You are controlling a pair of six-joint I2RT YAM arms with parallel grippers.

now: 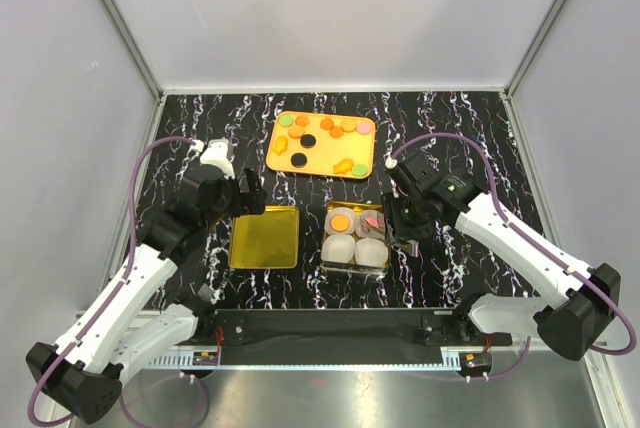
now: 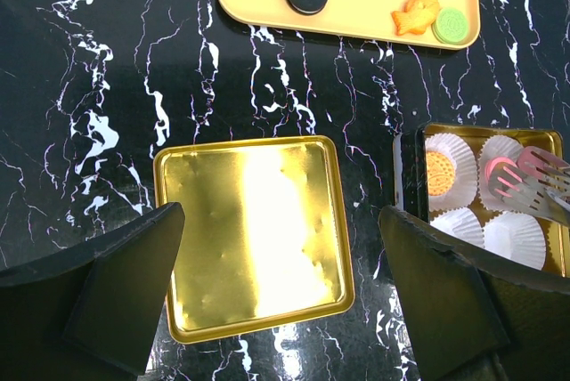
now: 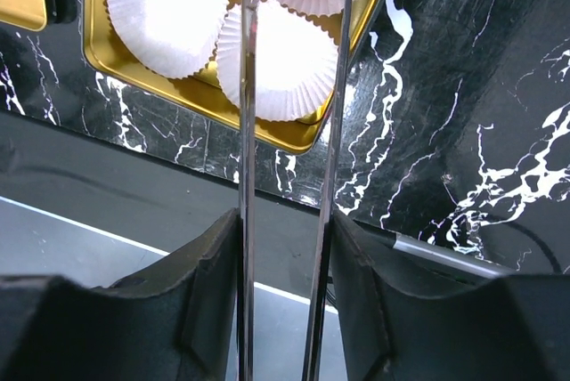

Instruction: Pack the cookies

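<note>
light: bright, even, coming from overhead | glare: gold lid [image 2: 254, 230] blowing out mid-frame, left wrist | paper cups [image 3: 165, 12] clipping white at 11 o'clock, right wrist | tongs [image 3: 247, 132] glinting | right fingers [image 3: 205, 310] blurring at 6 o'clock | shadows: falling soft, faint

Top external: high behind the arm bases [image 1: 330, 333], looking down on the whole surface [image 1: 200, 118].
Left wrist: near, facing down.
Right wrist: very near, facing down.
Shared: the gold box [image 1: 357, 205].

Plain white walls [image 1: 330, 8] enclose a black, white-veined marble tabletop [image 1: 480, 128]. Metal struts [image 1: 120, 23] line the corners.
</note>
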